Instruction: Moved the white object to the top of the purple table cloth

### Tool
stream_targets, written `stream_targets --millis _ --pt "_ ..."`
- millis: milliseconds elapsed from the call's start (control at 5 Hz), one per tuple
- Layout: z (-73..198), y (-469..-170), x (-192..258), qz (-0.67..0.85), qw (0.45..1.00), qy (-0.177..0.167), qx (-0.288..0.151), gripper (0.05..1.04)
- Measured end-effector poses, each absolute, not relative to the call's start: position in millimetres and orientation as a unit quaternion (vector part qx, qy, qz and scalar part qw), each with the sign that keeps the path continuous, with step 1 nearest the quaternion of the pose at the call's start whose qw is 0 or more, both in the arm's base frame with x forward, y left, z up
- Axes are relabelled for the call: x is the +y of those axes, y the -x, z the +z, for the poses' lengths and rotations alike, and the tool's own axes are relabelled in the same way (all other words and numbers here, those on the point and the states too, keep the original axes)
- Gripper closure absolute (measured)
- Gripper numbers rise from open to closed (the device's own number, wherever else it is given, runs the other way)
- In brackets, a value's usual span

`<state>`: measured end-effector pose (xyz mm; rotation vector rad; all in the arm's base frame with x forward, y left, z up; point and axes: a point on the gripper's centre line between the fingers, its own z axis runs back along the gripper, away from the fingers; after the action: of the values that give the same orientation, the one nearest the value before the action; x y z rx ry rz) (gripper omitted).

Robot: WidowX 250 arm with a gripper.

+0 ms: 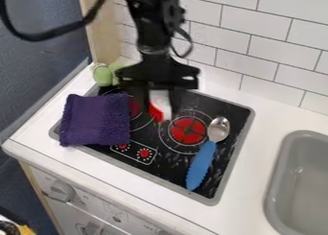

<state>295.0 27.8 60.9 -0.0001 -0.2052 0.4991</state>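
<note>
The black gripper [158,102] hangs down over the back left part of the stove, shut on the white object [161,99], which has a red part along its lower left side. The object is upright between the fingers, its upper end close under the gripper's body. I cannot tell whether its lower end touches the stove. Just left of the gripper lies the purple cloth [96,120], folded across the stove's left edge.
A spoon with a blue handle [202,164] lies on the right part of the black stove [173,159]. Green round items [103,75] stand at the back left corner. A grey sink [301,181] is at the right, and a tiled wall [256,42] rises behind.
</note>
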Motion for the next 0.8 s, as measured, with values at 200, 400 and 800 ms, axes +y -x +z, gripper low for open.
stream_targets --millis 200,400,800 --pt "47.1 -289.3 68.1 0.303 0.949 -0.016 -0.084 0.457" --pt "32.5 -289.3 88.1 0.318 0.944 -0.021 -0.087 0.457" --pt "9.3 -275.5 116.8 0.353 0.932 -0.052 -0.056 0.457"
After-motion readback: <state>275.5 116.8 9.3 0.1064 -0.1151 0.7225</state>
